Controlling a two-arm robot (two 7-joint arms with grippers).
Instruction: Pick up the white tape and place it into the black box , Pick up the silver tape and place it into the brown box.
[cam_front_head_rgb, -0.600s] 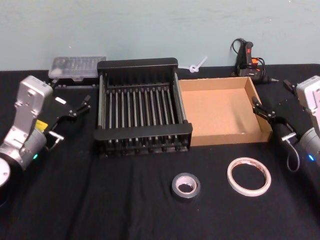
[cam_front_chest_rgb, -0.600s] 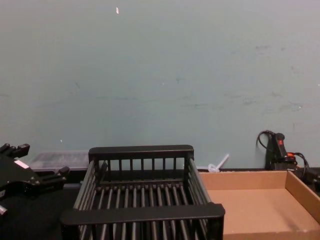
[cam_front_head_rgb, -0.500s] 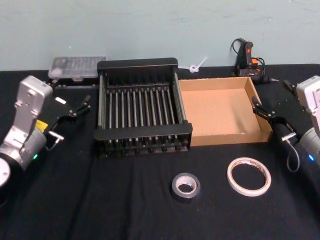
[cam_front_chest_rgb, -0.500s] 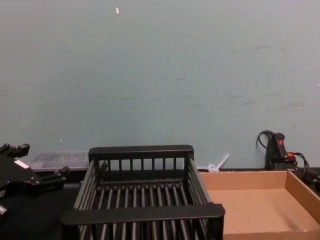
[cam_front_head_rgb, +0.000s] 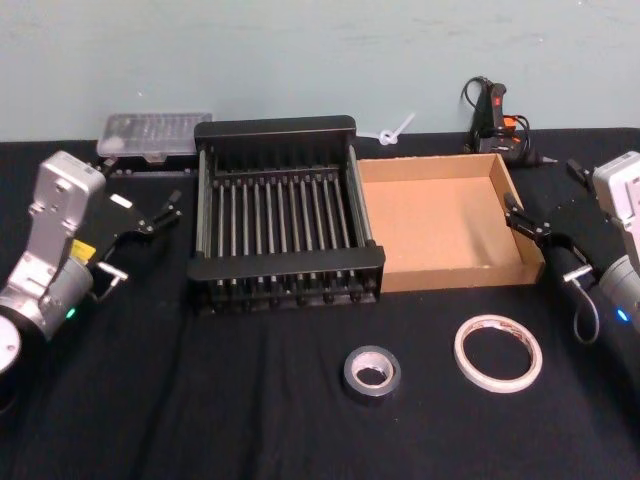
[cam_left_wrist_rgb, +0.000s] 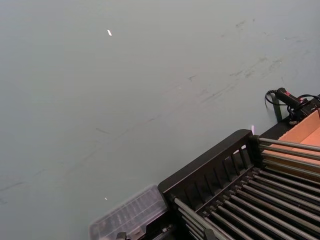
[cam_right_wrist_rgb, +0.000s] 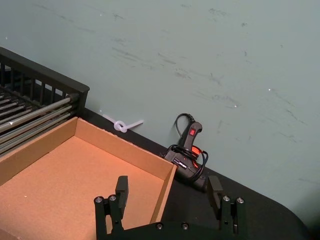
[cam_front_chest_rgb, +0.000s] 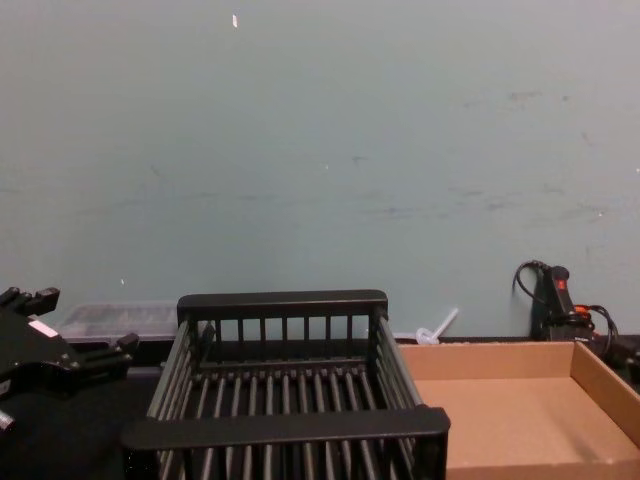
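White tape (cam_front_head_rgb: 498, 352) lies flat on the black cloth (cam_front_head_rgb: 250, 400), in front of the brown box (cam_front_head_rgb: 443, 222) nr its right front corner, not touching it. Silver tape (cam_front_head_rgb: 371, 372) also flat on the cloth, to the left of the white tape & a bit nearer the robot, well apart from it, in front of the gap where the two boxes meet. Black box (cam_front_head_rgb: 282, 214) sits just left of the brown box, sides touching or nearly so; both w/ nothing inside.

Left gripper (cam_front_head_rgb: 152, 215) hangs left of the black box, nr its left wall, fingers spread apart, holding nothing. Right gripper (cam_front_head_rgb: 545, 222) is at the brown box's right wall, fingers wide apart & w/ nothing between them; in the right wrist view its two fingers (cam_right_wrist_rgb: 122, 189) straddle that wall.

Behind the brown box, by the wall: a black glue gun (cam_front_head_rgb: 494, 115) w/ cord, and a white zip tie (cam_front_head_rgb: 392, 131) off the back left corner. Clear plastic case (cam_front_head_rgb: 155, 134) sits behind the black box's left back corner.
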